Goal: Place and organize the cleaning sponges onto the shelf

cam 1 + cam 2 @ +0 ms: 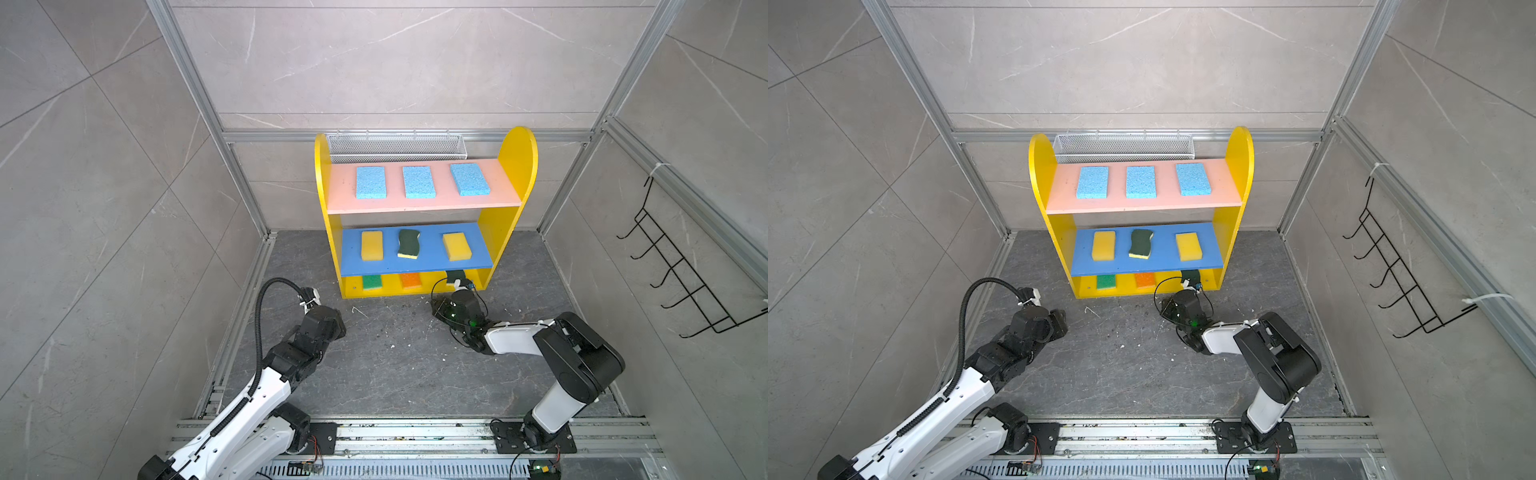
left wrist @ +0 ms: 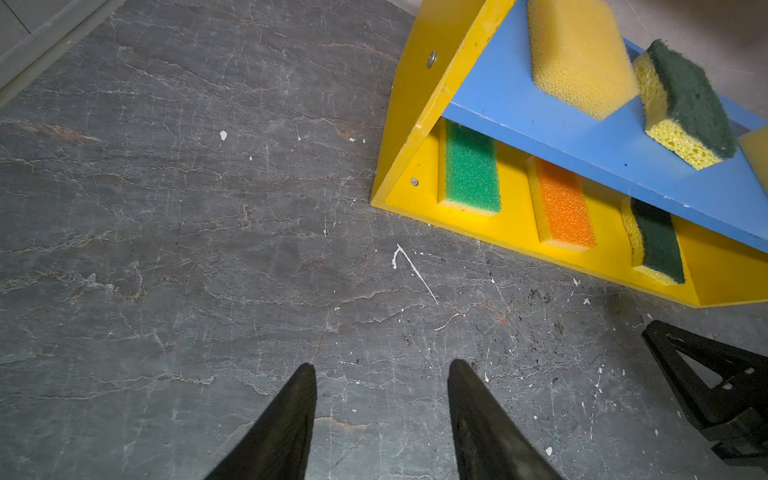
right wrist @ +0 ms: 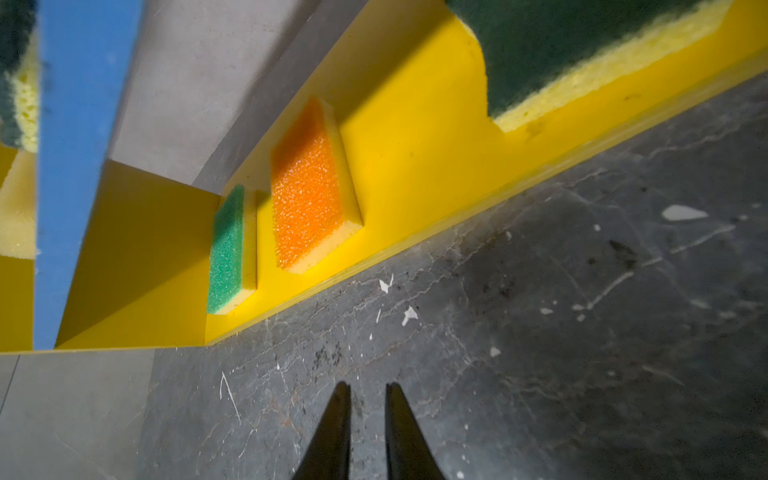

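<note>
Seemingly finished: all nine sponges [image 1: 416, 182] lie on the shelf [image 1: 515, 158], centre frame; right gripper [image 3: 368, 388], narrowly parted, empty, should retreat; left gripper [image 2: 382, 365] gapes empty

The left arm [image 1: 266, 386] rises from its base at the near left and stretches away towards the middle, with its black wrist [image 1: 322, 324] tipped downward at the end. The left gripper [image 2: 382, 363] hangs low with its jaws well apart and nothing between them. The right arm [image 1: 577, 374] stands up from the near right and folds at the elbow. Its white forearm [image 1: 515, 338] runs leftward and low. The right gripper [image 3: 368, 384] points to the far side, its jaws only a narrow slit apart and empty.
</note>
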Available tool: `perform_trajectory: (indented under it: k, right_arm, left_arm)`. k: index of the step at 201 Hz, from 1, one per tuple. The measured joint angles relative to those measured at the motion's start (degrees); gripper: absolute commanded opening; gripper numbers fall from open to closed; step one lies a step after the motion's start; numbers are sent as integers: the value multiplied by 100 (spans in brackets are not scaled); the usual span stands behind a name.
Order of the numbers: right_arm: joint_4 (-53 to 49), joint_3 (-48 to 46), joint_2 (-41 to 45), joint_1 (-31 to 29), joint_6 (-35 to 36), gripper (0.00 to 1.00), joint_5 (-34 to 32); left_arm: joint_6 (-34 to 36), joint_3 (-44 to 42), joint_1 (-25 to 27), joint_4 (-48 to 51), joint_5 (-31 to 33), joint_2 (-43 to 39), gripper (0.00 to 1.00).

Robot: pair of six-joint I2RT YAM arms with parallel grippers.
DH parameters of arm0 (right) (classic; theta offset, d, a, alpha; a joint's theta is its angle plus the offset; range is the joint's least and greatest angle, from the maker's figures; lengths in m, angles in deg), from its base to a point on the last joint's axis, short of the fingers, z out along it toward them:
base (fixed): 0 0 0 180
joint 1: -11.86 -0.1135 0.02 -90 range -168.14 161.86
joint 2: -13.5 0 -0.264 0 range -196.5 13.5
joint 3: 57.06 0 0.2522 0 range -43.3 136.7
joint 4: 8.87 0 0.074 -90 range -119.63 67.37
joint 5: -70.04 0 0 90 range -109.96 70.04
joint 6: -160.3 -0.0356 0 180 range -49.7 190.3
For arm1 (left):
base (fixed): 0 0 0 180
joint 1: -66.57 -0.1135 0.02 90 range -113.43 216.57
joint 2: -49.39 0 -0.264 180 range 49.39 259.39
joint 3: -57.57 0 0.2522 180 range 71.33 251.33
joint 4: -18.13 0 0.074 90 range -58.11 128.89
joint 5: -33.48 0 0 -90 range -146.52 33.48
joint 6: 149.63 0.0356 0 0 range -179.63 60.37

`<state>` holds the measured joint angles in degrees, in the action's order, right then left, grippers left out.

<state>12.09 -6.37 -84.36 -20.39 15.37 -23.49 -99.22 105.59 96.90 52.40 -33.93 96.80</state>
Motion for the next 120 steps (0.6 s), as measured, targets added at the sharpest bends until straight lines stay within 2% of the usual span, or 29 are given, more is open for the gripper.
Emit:
perform_trajectory:
  k: [42,120]
  right_arm:
    - [544,341,-649,-92,-330,15,-203]
    - [1193,590,-1228,-149,-796,13,-568]
  left_arm:
    - [42,-120,-107,-343,-28,146,52]
    - [39,-448,-562,-1088,-507,549,51]
